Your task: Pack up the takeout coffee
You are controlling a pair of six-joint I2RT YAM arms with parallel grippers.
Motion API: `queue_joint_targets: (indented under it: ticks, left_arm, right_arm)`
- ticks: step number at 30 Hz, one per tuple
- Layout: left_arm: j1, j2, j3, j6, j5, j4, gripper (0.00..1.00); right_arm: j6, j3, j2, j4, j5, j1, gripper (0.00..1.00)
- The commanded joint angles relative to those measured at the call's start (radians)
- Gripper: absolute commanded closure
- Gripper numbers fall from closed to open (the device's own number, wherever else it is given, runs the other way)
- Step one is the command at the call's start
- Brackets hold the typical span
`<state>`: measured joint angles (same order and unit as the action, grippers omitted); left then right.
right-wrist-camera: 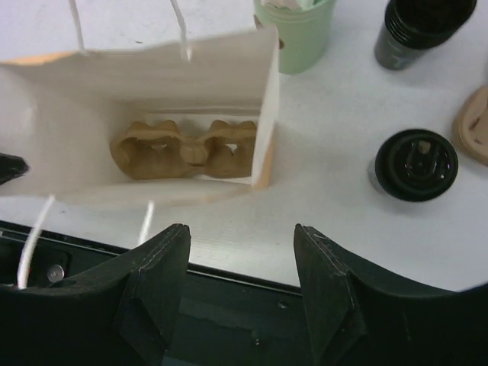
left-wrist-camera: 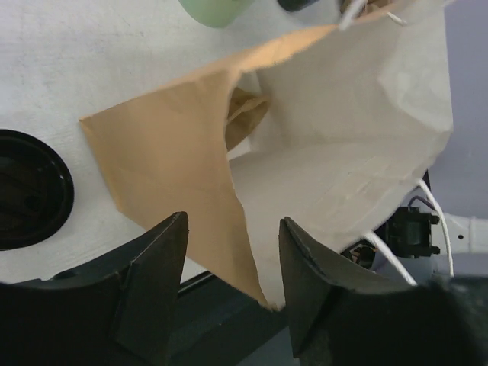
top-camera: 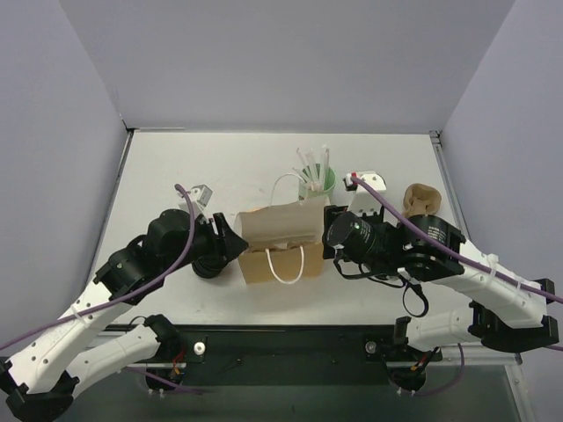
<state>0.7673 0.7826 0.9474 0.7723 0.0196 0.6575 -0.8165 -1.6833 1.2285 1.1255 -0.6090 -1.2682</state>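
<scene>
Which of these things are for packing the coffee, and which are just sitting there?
For the job: takeout coffee, paper bag, cup carrier inside it.
Just lying about: green cup of straws, other black pot, brown cardboard piece.

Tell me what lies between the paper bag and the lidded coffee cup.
Only bare table, seen in the right wrist view, separates paper bag and coffee cup.

The small black paper cup (right-wrist-camera: 415, 164) with a round black plastic lid stands upright, the lid on and seen from above. It sits ahead of the right gripper (right-wrist-camera: 242, 238), beyond and right of its right-hand jaw, outside the gap and touching neither jaw.
</scene>
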Motion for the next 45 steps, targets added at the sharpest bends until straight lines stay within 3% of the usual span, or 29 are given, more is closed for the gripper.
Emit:
queue_joint_targets:
  ticks: [1, 8, 15, 24, 26, 30, 32, 33, 36, 41, 45]
  left_arm:
    - [0.004, 0.029, 0.145, -0.155, 0.116, 0.097, 0.37]
    - [0.003, 0.184, 0.296, -0.378, 0.198, 0.096, 0.33]
    - [-0.022, 0.299, 0.358, -0.459, 0.223, -0.002, 0.33]
    - [-0.138, 0.365, 0.364, -0.504, 0.094, -0.055, 0.33]
    - [-0.141, 0.36, 0.402, -0.504, 0.083, -0.041, 0.34]
    - [-0.141, 0.339, 0.543, -0.444, 0.083, 0.039, 0.34]
    - [-0.143, 0.327, 0.573, -0.383, 0.112, 0.066, 0.34]
    - [-0.143, 0.317, 0.583, -0.375, 0.112, 0.088, 0.34]
    - [-0.143, 0.302, 0.573, -0.347, 0.14, 0.155, 0.34]
    - [-0.143, 0.23, 0.493, -0.323, 0.1, 0.185, 0.34]
    - [-0.143, 0.187, 0.424, -0.298, 0.083, 0.203, 0.34]
  right_arm:
    - [-0.317, 0.005, 0.006, 0.21, -0.072, 0.006, 0.43]
    - [-0.476, -0.056, 0.066, 0.221, 0.0, 0.047, 0.35]
    - [-0.645, 0.077, 0.052, 0.013, 0.101, 0.202, 0.34]
    - [-0.728, 0.091, 0.146, -0.046, 0.101, 0.221, 0.34]
    - [-0.73, 0.103, 0.157, -0.044, 0.115, 0.221, 0.37]
    - [-0.702, 0.152, 0.149, -0.046, 0.118, 0.24, 0.51]
    - [-0.607, 0.154, 0.135, -0.043, 0.103, 0.268, 0.67]
    - [-0.568, 0.142, 0.129, -0.041, 0.103, 0.28, 0.83]
    - [-0.357, 0.058, 0.12, -0.018, 0.179, 0.341, 1.0]
    - [-0.088, -0.102, 0.163, 0.198, 0.299, 0.363, 1.0]
    - [-0.046, -0.111, 0.146, 0.302, 0.241, 0.355, 1.0]
